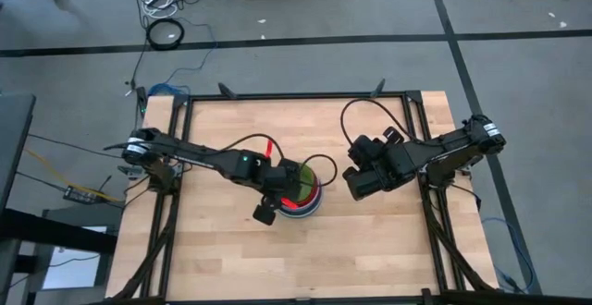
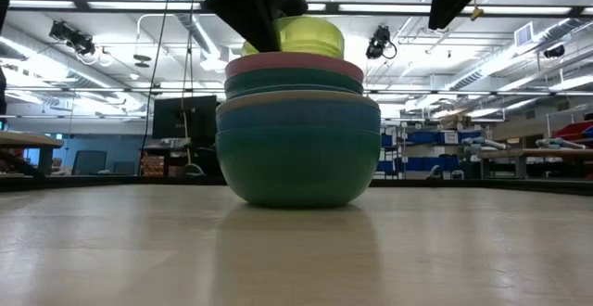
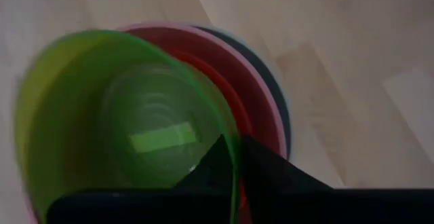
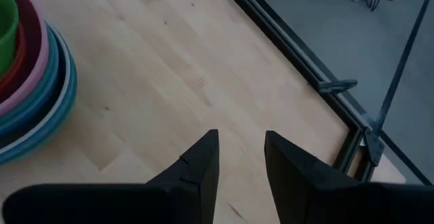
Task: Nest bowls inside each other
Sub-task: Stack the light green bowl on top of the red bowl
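Note:
A stack of nested bowls [image 1: 305,199] stands at the table's middle, a teal bowl [image 2: 296,167] at its foot and a pink rim [image 2: 295,65] near its top. A lime green bowl [image 3: 129,122] sits uppermost [image 2: 301,35], in the mouth of the stack. My left gripper [image 3: 232,146] is over the stack's left side [image 1: 280,189], shut on this bowl's rim. My right gripper [image 4: 241,139] hangs open to the right of the stack [image 1: 354,187], above bare wood, with nothing between its fingers. My left gripper has the lime green bowl's rim [image 3: 234,157] between its two fingers, one finger [image 3: 213,166] inside the bowl and the other [image 3: 268,173] outside. The fingers slant down from above. The bowl stands mouth up in the top of the stack; whether it rests there I cannot tell.
Bare wooden tabletop [image 1: 370,240] lies all around the stack. A black metal frame [image 4: 298,58] runs along the table's edges. Cables and a grey floor [image 1: 305,9] lie beyond the far edge.

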{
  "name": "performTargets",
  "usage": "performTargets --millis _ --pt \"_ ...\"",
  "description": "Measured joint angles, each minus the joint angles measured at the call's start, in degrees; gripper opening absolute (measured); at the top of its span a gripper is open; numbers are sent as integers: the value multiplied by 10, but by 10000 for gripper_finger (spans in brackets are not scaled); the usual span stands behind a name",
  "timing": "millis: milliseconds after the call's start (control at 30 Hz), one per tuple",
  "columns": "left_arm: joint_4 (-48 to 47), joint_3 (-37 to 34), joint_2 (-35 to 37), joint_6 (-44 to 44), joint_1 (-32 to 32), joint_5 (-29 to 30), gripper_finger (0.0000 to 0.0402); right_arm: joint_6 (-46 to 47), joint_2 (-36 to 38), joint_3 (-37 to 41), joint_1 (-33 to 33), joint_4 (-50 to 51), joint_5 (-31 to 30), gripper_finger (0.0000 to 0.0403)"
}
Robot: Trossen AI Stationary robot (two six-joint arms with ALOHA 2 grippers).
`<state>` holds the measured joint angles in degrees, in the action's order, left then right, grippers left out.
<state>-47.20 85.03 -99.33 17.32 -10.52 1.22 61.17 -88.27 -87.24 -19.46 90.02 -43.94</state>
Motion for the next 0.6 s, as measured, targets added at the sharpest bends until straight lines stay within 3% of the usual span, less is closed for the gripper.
performTargets --millis 433,600 --pt "-36 3 5 -45 0 -15 119 2 0 0 0 -2 2 107" --pt "-185 68 6 -44 -2 18 123 3 0 0 0 -3 3 105"
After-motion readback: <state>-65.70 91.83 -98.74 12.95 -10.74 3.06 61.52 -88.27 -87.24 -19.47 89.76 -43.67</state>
